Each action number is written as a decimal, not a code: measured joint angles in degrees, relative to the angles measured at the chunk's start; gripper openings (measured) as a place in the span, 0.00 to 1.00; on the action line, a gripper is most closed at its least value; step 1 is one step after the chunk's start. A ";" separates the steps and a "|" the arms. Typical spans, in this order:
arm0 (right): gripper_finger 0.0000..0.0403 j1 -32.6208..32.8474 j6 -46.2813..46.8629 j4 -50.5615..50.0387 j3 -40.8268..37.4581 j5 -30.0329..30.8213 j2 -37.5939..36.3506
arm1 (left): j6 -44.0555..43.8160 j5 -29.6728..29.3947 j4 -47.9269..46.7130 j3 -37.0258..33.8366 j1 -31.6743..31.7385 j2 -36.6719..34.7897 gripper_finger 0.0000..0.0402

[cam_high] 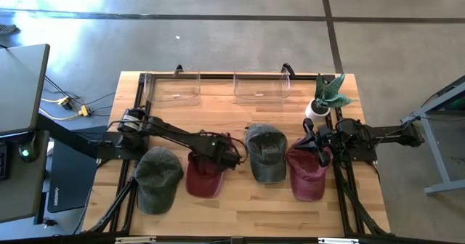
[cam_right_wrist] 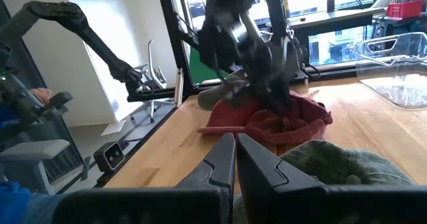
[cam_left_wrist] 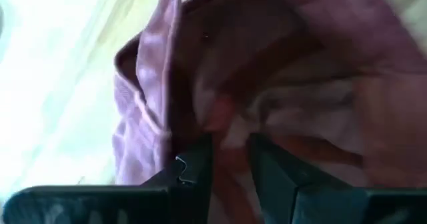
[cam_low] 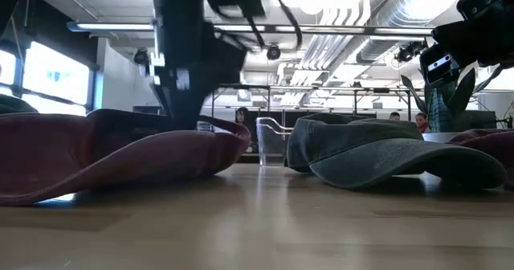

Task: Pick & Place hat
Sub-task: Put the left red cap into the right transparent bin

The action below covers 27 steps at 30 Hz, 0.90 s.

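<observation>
Several caps lie in a row on the wooden table (cam_high: 240, 208). The dark red hat (cam_high: 205, 173) rests on its brim and crown, second from the left. My left gripper (cam_left_wrist: 230, 164) points steeply down at its right part, fingers slightly apart with red cloth in the gap. In the low view the left arm (cam_low: 193, 53) stands over this hat (cam_low: 120, 153). My right gripper (cam_right_wrist: 235, 157) is shut and level at the table's right side, above the other red cap (cam_high: 309, 173), holding nothing. My left gripper comes at the red hat from above, slanting. Its two fingers (cam_left_wrist: 197, 167) stand on either side of a raised fold of the crown's cloth (cam_left_wrist: 223, 121). Whether they still touch the cloth I cannot tell. The hat lies on the table, its brim curved.
A green cap (cam_high: 158, 179) lies at the left and another green cap (cam_high: 265, 153) sits right of the red hat. Two clear plastic bins (cam_high: 174, 88) (cam_high: 261, 86) stand at the far edge. A potted plant (cam_high: 327, 95) stands at the far right.
</observation>
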 joint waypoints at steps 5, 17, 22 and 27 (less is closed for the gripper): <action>0.03 -0.01 0.00 0.01 -0.01 0.00 -0.04 | 5.63 -1.73 -0.55 5.08 -0.61 -0.82 0.22; 0.03 0.01 0.00 0.06 -0.01 -0.02 0.00 | 17.00 -7.09 -3.46 8.29 3.72 -1.61 0.52; 0.03 0.01 0.00 0.08 -0.01 -0.02 0.00 | 17.28 -4.10 -1.92 2.93 7.05 0.46 0.62; 0.03 0.00 0.00 0.05 -0.01 0.00 0.00 | 17.67 -5.15 -2.41 0.13 8.50 3.29 0.50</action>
